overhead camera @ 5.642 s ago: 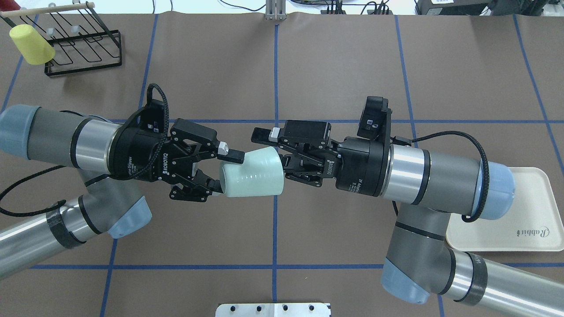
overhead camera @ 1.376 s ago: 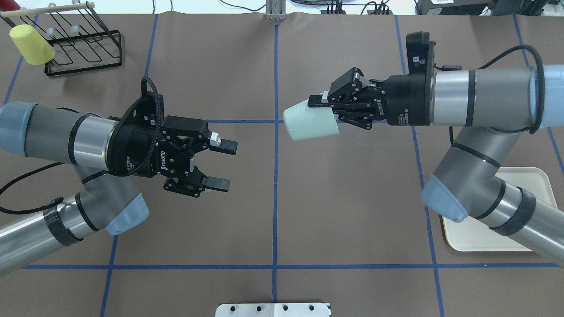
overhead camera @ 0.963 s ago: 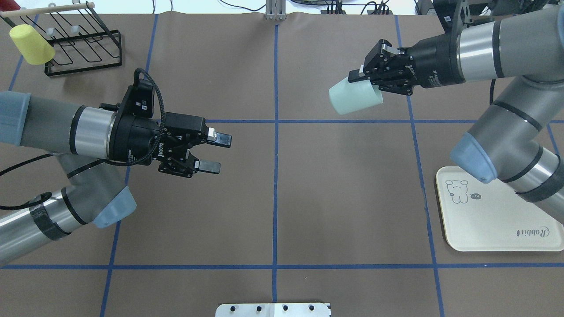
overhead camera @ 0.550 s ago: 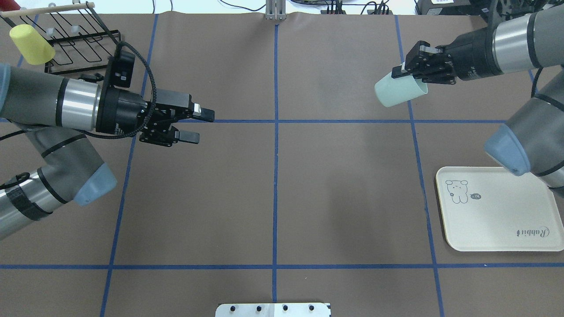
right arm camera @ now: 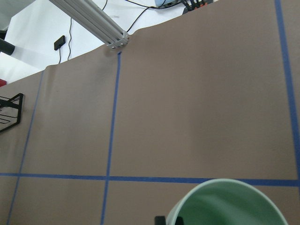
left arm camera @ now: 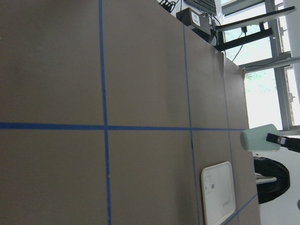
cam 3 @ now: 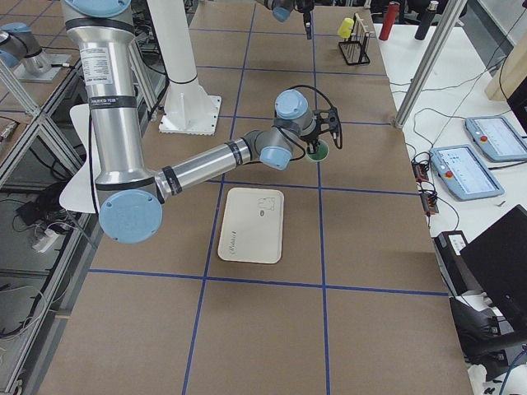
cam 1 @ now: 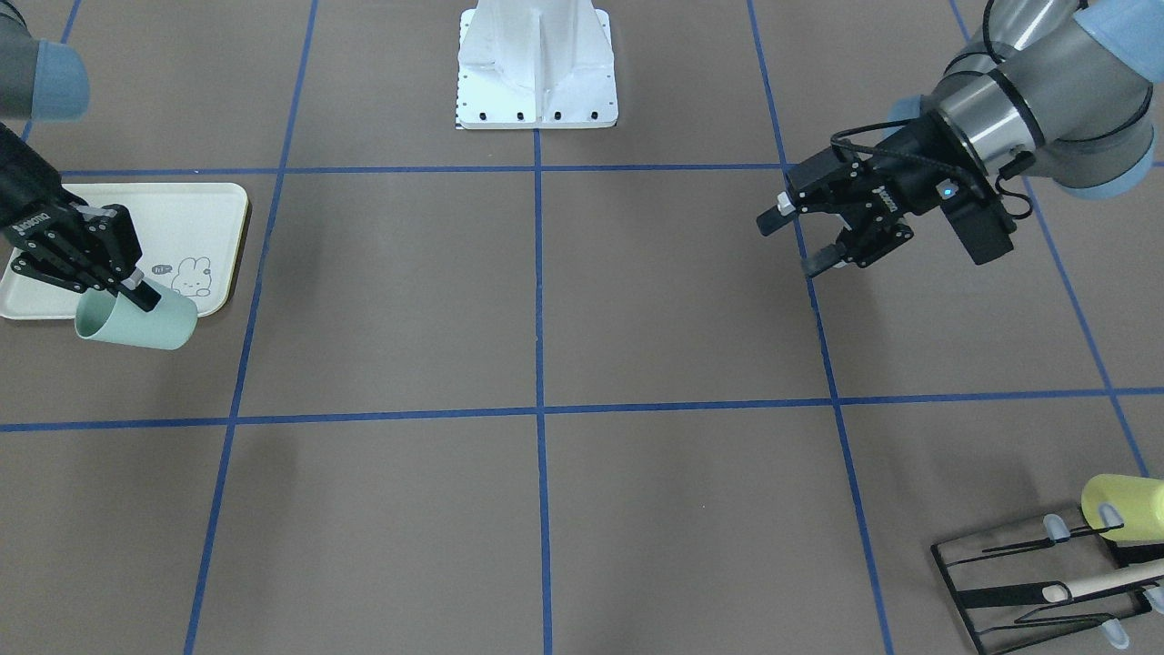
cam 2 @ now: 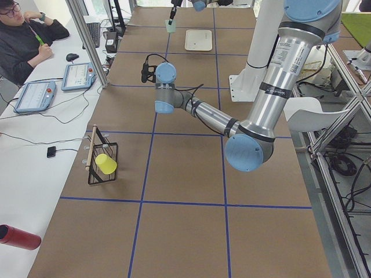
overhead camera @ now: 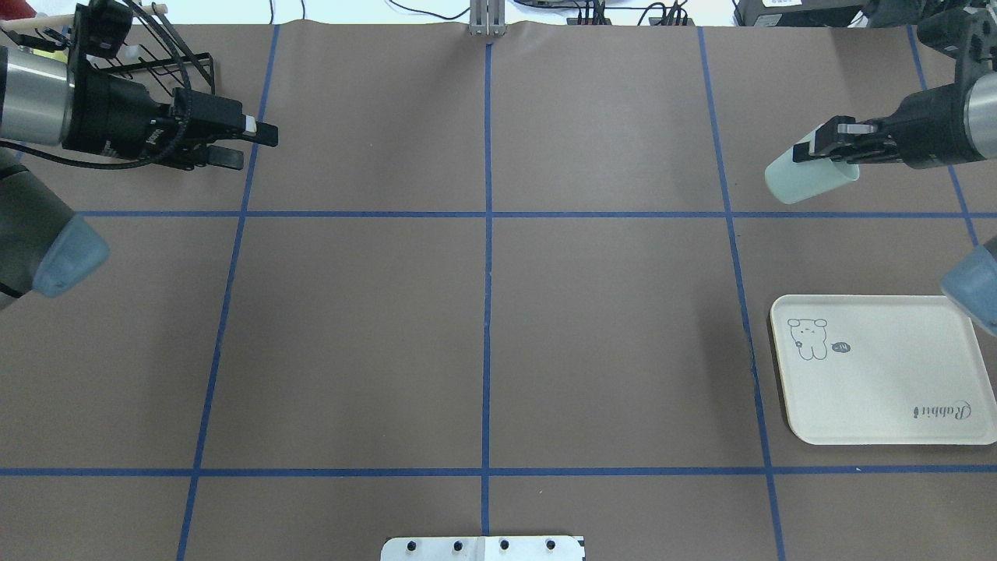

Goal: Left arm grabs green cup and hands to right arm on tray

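My right fingers (overhead camera: pixel 818 146) are pinched on the rim of the mint-green cup (overhead camera: pixel 806 181). They hold it tilted, mouth up, above the brown surface (overhead camera: pixel 607 327) at about two o'clock, base toward the middle, well apart from the cream Rabbit tray (overhead camera: pixel 896 397) at four o'clock. My left fingers (overhead camera: pixel 249 148) stand parted and empty at ten o'clock, near the black wire rack (cam 1: pixel 1000 596).
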